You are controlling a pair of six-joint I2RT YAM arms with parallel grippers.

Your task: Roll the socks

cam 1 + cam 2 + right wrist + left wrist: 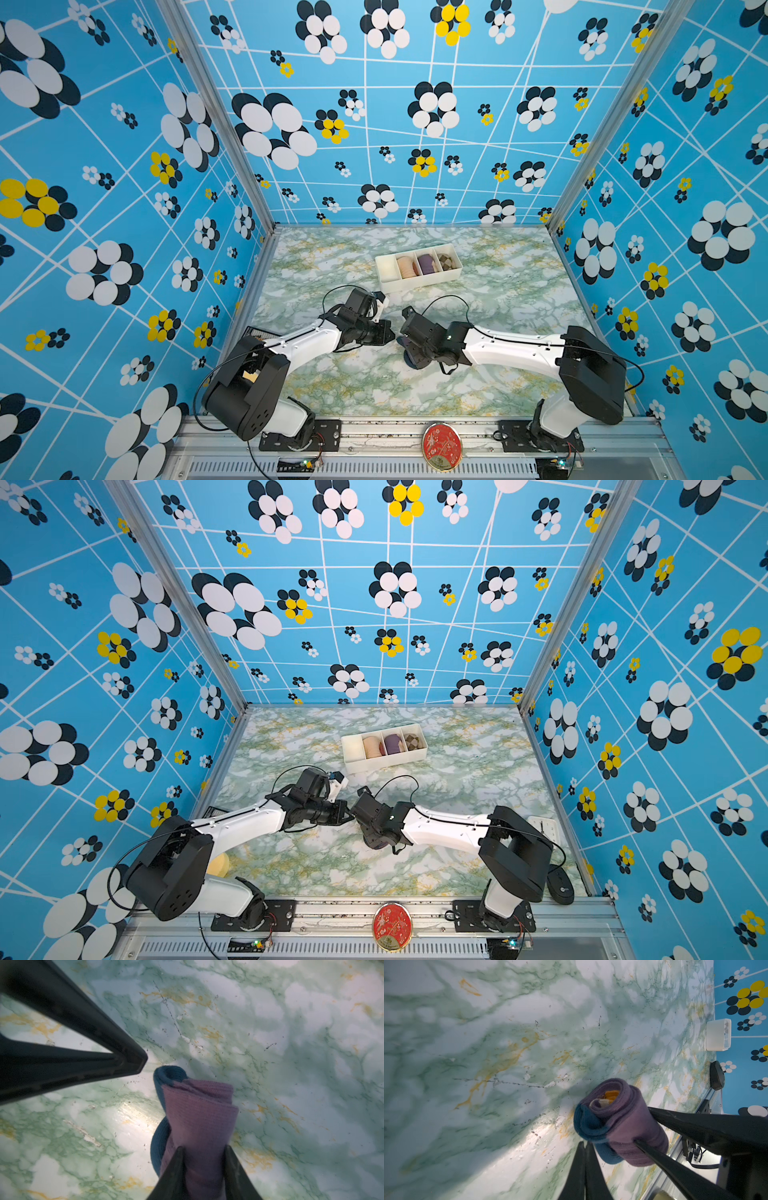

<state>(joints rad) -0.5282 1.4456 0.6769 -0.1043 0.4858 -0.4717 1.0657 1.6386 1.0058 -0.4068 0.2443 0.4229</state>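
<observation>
Right gripper [204,1148] in seemingly firm grip around rolled socks [199,1109]; left gripper [585,1144] clenched just beside.

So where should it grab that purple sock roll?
Around the purple middle of the roll, coming in end-on with a finger on each side, as the right gripper does. Squeezing across the wound layers should keep the coil together; the teal flap looks looser and might unwind.

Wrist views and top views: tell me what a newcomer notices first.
The blue flowered walls surround everything. At the centre, the right gripper clamps the socks, a purple roll with a teal end, beside the shut left gripper. Behind, a white tray holds three sock rolls.
</observation>
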